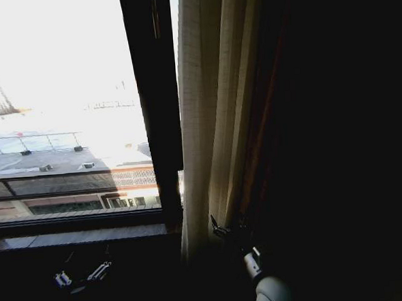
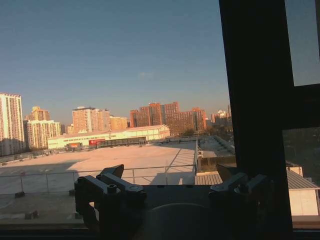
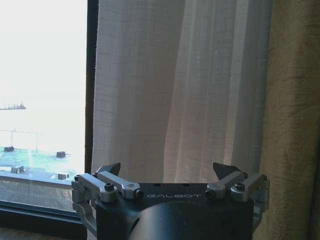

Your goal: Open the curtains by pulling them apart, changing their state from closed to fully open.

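One sheer white pleated curtain panel (image 1: pixel 206 123) hangs bunched on the right of the window, soft and light, so I would pinch its floppy edge low down with my right gripper (image 3: pixel 170 172), fingers apart, while my left gripper (image 2: pixel 170 175) waits open.

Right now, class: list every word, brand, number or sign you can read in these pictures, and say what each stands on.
"GALBOT": on the body of the right gripper, which faces the sheer curtain.
Red sign on a distant building: too small to read.
Nothing else legible.
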Tool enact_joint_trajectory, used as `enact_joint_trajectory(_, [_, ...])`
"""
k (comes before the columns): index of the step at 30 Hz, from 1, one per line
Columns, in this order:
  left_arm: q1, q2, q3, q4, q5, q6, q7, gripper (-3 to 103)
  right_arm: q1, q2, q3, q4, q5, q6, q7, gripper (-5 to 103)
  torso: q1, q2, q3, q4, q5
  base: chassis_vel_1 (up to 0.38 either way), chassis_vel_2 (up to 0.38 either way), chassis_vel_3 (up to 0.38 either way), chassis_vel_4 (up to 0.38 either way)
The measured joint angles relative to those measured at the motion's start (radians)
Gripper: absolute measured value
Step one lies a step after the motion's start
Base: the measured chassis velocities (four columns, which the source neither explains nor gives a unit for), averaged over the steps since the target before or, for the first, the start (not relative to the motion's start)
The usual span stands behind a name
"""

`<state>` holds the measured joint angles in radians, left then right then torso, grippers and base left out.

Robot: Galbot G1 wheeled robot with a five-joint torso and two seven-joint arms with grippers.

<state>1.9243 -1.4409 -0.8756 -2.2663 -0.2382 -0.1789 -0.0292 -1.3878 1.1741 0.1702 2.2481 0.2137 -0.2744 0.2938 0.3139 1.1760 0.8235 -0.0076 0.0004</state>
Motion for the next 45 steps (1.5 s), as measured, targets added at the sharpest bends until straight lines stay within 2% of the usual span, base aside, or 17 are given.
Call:
enact_joint_trajectory(13, [0.008, 0.002, -0.001, -0.003, 0.004, -0.003, 0.002, 100, -0.010, -0.012, 0.010, 0.013, 0.002, 0.000, -0.005, 100, 0.000, 0.000, 0.000, 0.0000, -0.0004, 0.235, 0.237, -0.255, -0.253])
enact_joint_trajectory(31, [0.014, 0.007, -0.003, -0.005, 0.004, -0.010, 0.004, 100, -0.019, 0.009, -0.015, -0.011, -0.033, -0.001, -0.003, 100, 0.000, 0.000, 0.000, -0.0001, -0.0003, 0.345, 0.360, -0.359, -0.350])
enact_joint_trajectory(45, [0.029, 0.020, -0.004, 0.011, 0.004, -0.050, 0.007, 100, -0.033, 0.019, -0.021, -0.032, -0.079, 0.002, -0.004, 100, 0.000, 0.000, 0.000, 0.0000, -0.0002, 0.355, 0.353, -0.349, -0.352])
